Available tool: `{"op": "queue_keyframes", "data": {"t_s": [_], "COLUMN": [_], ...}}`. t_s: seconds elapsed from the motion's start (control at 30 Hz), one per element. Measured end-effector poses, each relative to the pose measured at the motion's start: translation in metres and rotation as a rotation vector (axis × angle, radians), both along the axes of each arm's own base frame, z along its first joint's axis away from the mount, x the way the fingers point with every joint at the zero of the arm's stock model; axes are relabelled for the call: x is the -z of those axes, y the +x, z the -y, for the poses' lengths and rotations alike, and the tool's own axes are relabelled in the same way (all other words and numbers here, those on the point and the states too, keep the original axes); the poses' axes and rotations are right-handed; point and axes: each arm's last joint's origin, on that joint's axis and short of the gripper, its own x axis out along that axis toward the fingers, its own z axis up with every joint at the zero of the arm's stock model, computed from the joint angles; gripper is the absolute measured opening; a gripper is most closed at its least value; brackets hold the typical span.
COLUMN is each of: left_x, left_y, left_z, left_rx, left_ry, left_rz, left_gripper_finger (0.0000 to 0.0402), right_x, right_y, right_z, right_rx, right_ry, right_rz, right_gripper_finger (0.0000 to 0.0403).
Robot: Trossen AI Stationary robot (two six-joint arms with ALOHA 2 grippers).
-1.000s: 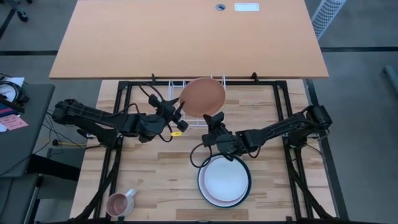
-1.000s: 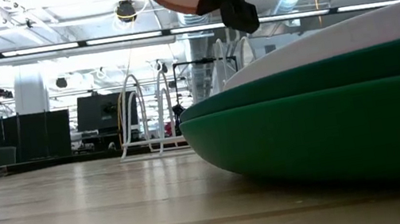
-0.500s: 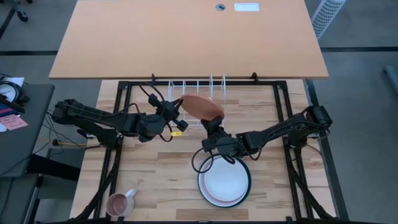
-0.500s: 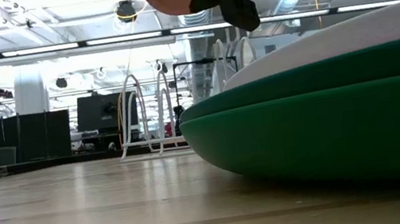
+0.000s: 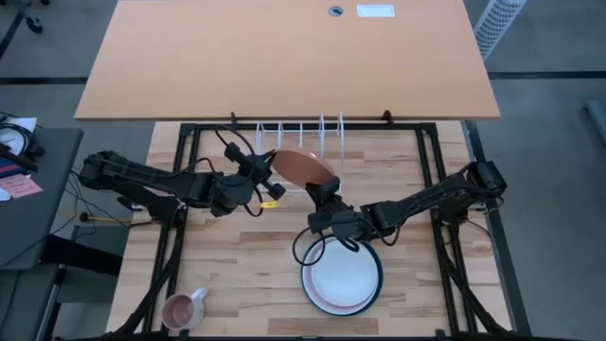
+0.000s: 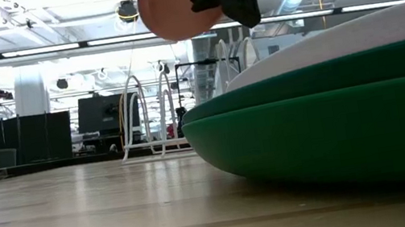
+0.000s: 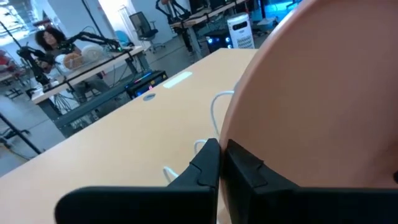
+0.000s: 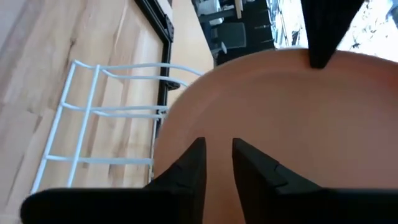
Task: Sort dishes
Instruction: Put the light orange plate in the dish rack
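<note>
High view: the orange-brown plate [image 5: 303, 167] hangs tilted in the middle of the frame, just in front of the white wire rack [image 5: 301, 133], with a gripper on each side of it. The left gripper [image 5: 269, 170] meets its left rim; the left wrist view shows those fingers nearly together with the plate's edge pinched between them. The right gripper [image 5: 324, 192] comes at the lower right rim, and in the right wrist view its two fingers lie close together over the plate's face, but they are opening, so it appears to be letting go of the rim (the left gripper holds the plate).

As a judgement, the sorting is barely begun. The rack's slots look empty, and a stack waits at lower centre: the white plate [image 5: 342, 274] on top, a pink edge [image 5: 327, 305] beneath it and a dark green rim [image 5: 378, 262] under both.

A small pink mug [image 5: 182, 309] stands at lower left, well apart. The rack's upright wires stand closest to the plate's path; the right arm also lies just above the stack.
</note>
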Motion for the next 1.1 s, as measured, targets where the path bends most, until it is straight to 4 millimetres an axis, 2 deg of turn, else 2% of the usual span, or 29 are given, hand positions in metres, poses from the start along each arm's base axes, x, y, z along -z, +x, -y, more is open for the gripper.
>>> {"op": "queue_keyframes", "data": {"t_s": [0.33, 0.43, 0.53, 0.67, 0.83, 0.97, 1.1], "left_x": [-0.006, -0.014, -0.023, -0.036, -0.048, -0.051, -0.052], "left_y": [-0.008, -0.016, -0.025, -0.040, -0.058, -0.065, -0.067], "left_z": [-0.003, -0.004, -0.003, -0.001, 0.004, 0.015, 0.025], "left_rx": [-0.096, -0.099, -0.088, -0.071, -0.070, -0.008, 0.038], "left_ry": [0.063, 0.062, 0.060, 0.053, 0.057, 0.055, 0.063], "left_rz": [-0.031, -0.007, 0.017, 0.070, 0.102, 0.109, 0.102], "left_gripper_finger": [0.0000, 0.0000, 0.0000, 0.0000, 0.0000, 0.0000, 0.0000], "right_x": [-0.002, -0.016, -0.043, -0.075, -0.108, -0.118, -0.123], "right_y": [-0.010, -0.017, -0.030, -0.057, -0.104, -0.142, -0.172], "right_z": [-0.033, -0.046, -0.058, -0.068, -0.072, -0.063, -0.045], "right_rx": [-0.103, -0.114, -0.110, -0.123, -0.170, -0.193, -0.171], "right_ry": [-0.032, -0.065, -0.055, 0.006, 0.151, 0.295, 0.430], "right_rz": [-0.023, -0.015, 0.059, 0.171, 0.281, 0.316, 0.351], "right_gripper_finger": [0.0088, 0.0088, 0.0088, 0.0088, 0.0088, 0.0088, 0.0088]}}
